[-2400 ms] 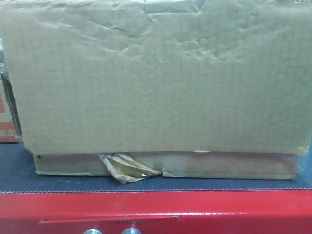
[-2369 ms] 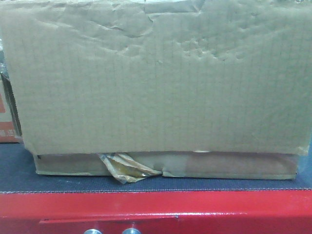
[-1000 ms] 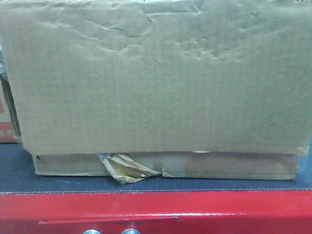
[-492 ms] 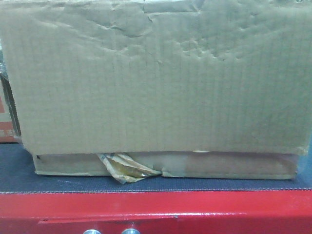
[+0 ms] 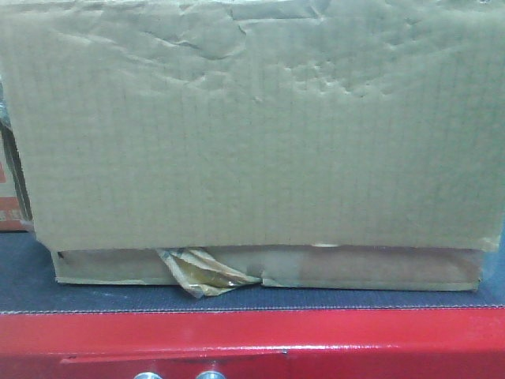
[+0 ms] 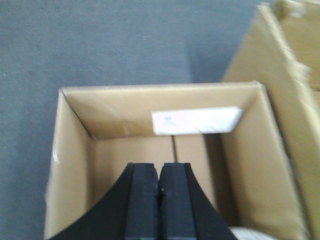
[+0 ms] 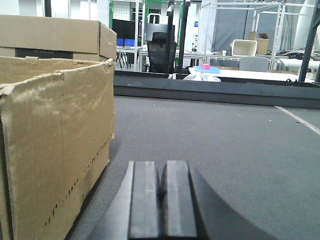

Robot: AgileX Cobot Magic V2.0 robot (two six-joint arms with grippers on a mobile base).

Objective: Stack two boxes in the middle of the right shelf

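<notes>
Large dented brown cardboard box [image 5: 252,126] atop flat taped brown cardboard box [image 5: 355,268], on red-edged dark platform [image 5: 252,335]. Left gripper [image 6: 159,195], right gripper [image 7: 162,200]: both closed, nothing held.

Flat box [image 5: 371,270] lies on the dark matted platform [image 5: 316,298]; red-printed carton [image 5: 9,201] seemingly too.
</notes>
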